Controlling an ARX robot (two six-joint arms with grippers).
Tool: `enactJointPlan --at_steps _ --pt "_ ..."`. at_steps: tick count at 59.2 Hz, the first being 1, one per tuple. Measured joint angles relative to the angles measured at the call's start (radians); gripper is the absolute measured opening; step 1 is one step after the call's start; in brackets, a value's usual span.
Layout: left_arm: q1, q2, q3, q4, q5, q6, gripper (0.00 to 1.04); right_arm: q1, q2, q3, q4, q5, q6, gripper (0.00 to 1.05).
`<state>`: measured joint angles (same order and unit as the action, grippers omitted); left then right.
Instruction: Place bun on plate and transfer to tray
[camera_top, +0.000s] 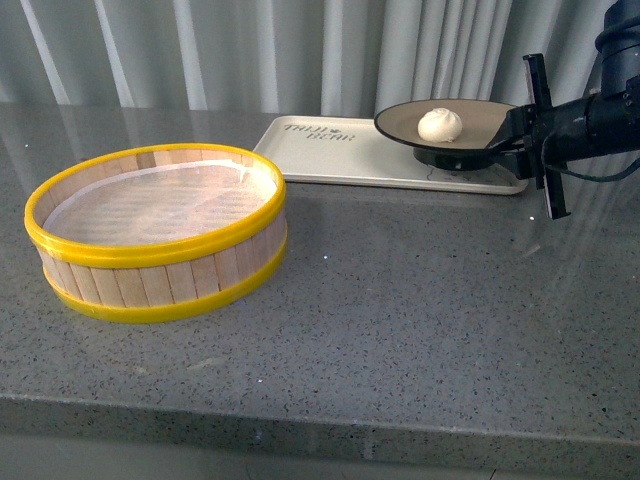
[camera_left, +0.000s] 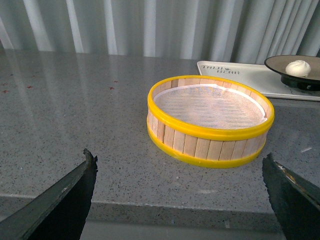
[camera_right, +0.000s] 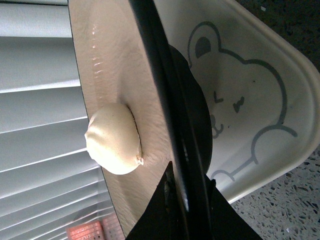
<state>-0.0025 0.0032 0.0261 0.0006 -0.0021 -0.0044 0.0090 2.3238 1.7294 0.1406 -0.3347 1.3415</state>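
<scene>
The cream-white bun (camera_top: 440, 124) sits in the middle of the beige plate (camera_top: 480, 118) with a black rim. My right gripper (camera_top: 515, 133) is shut on the plate's right edge and holds it over the right end of the cream-white tray (camera_top: 340, 158); whether it touches the tray I cannot tell. In the right wrist view the bun (camera_right: 114, 138) rests on the plate (camera_right: 107, 60), my right gripper (camera_right: 186, 197) clamps the black rim, and the tray (camera_right: 260, 75) with a bear drawing lies beneath. My left gripper (camera_left: 180, 172) is open and empty above the counter's front edge. The left wrist view shows the bun (camera_left: 298, 68), plate (camera_left: 278, 64) and tray (camera_left: 240, 75) far off.
A yellow-rimmed wooden steamer basket (camera_top: 160, 228) stands empty on the grey speckled counter (camera_top: 400, 290), left of the tray; it also shows in the left wrist view (camera_left: 210, 120). White vertical blinds run behind the counter.
</scene>
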Motion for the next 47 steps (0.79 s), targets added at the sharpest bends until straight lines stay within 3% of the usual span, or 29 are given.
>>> enactJointPlan --at_steps 33,47 --pt "0.000 0.000 0.000 0.000 0.000 0.000 0.98 -0.013 0.024 0.001 0.000 -0.013 -0.004 0.04" --pt "0.000 0.000 0.000 0.000 0.000 0.000 0.98 -0.021 0.023 0.001 0.012 -0.004 -0.022 0.41"
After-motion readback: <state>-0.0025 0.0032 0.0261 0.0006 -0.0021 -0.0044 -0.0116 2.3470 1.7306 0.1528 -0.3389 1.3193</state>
